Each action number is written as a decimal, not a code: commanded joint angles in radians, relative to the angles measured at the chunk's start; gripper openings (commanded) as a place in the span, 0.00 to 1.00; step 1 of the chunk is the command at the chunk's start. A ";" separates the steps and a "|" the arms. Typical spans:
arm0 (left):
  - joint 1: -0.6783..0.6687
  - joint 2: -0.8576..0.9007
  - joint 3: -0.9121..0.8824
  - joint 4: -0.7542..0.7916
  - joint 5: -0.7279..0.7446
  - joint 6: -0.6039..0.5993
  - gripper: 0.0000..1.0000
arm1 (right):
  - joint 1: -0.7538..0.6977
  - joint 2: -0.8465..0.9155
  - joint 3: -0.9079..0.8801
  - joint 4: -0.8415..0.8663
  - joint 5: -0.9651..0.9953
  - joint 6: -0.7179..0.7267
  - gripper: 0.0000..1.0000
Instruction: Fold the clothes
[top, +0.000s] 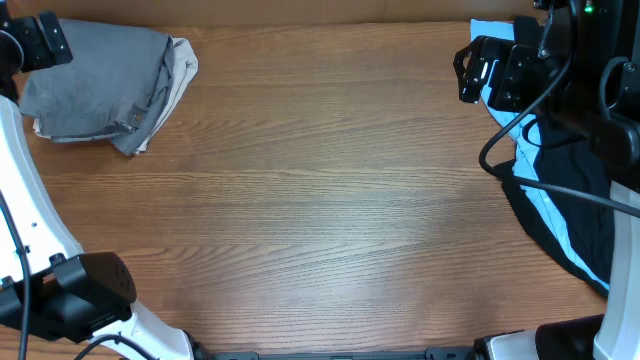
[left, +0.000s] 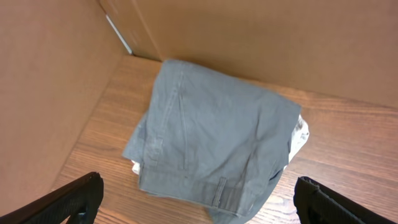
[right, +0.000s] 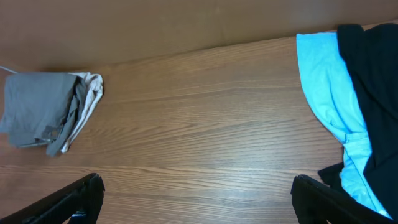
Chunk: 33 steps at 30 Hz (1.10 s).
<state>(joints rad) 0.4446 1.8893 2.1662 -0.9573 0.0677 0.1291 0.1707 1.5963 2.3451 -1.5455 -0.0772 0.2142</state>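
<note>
Lying folded, grey shorts (top: 95, 80) cover seemingly cream shorts (top: 182, 68)

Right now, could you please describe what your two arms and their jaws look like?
Both arms pair white, rounded link shells with black joint housings: the left arm shows this most clearly. The right arm trails looping black cables and shows a small green light. The jaws are matte black, blunt and angular.
</note>
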 joint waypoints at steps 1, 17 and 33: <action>0.000 0.014 -0.005 -0.011 0.011 -0.019 1.00 | -0.004 0.019 0.008 0.002 0.013 -0.009 1.00; 0.000 0.014 -0.005 -0.014 0.011 -0.019 1.00 | 0.008 -0.110 -0.162 0.189 0.058 -0.013 1.00; 0.000 0.014 -0.005 -0.014 0.011 -0.019 1.00 | -0.055 -0.818 -1.295 0.920 0.060 -0.012 1.00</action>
<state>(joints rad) 0.4446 1.9030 2.1624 -0.9733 0.0711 0.1257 0.1337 0.8589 1.1816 -0.6792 -0.0246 0.2050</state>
